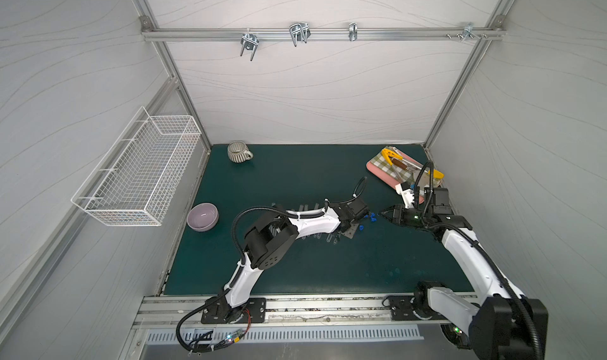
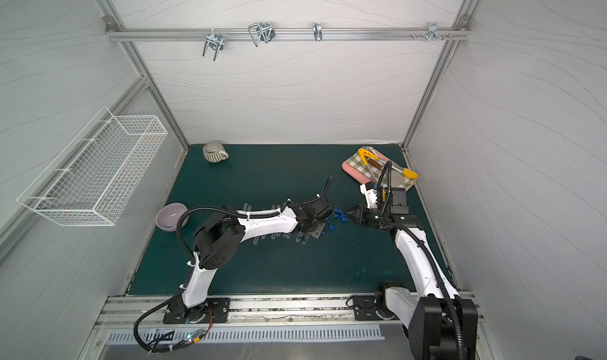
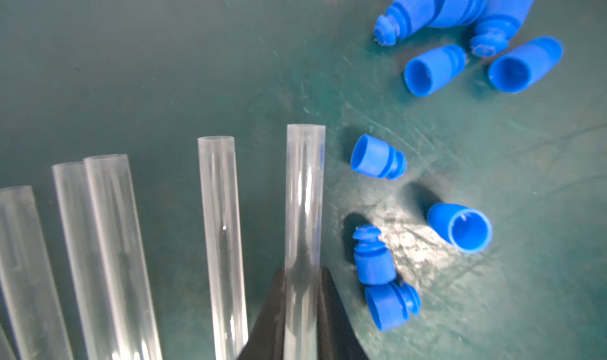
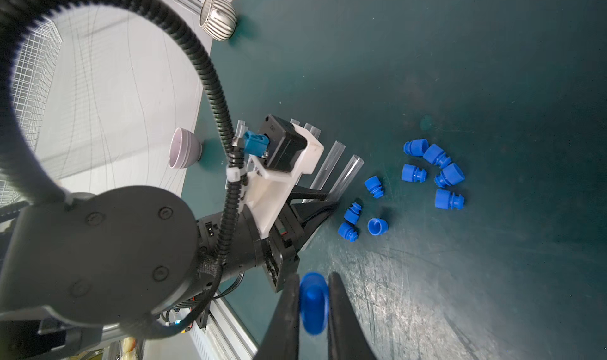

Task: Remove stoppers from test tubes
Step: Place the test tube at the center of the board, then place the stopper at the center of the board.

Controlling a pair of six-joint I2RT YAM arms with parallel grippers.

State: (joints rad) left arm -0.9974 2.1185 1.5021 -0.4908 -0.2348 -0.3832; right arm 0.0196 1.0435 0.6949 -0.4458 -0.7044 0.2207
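Green counter (image 3: 147, 62), loose stoppers (image 4: 448, 199) lay just beyond our left hand (image 3: 302, 273).
It clamped an open tube (image 3: 304, 184); our right hand (image 4: 313, 276) pinched one stopper (image 4: 313, 304), which might roll away when dropped.

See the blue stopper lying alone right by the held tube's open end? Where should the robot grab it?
Probably best: pinch the stopper across its wide smooth cup, coming straight down. It lies on its side on the mat, so the cup's round sides are free; its ribbed end is narrower. The tube sits by its mouth, so avoid that side.
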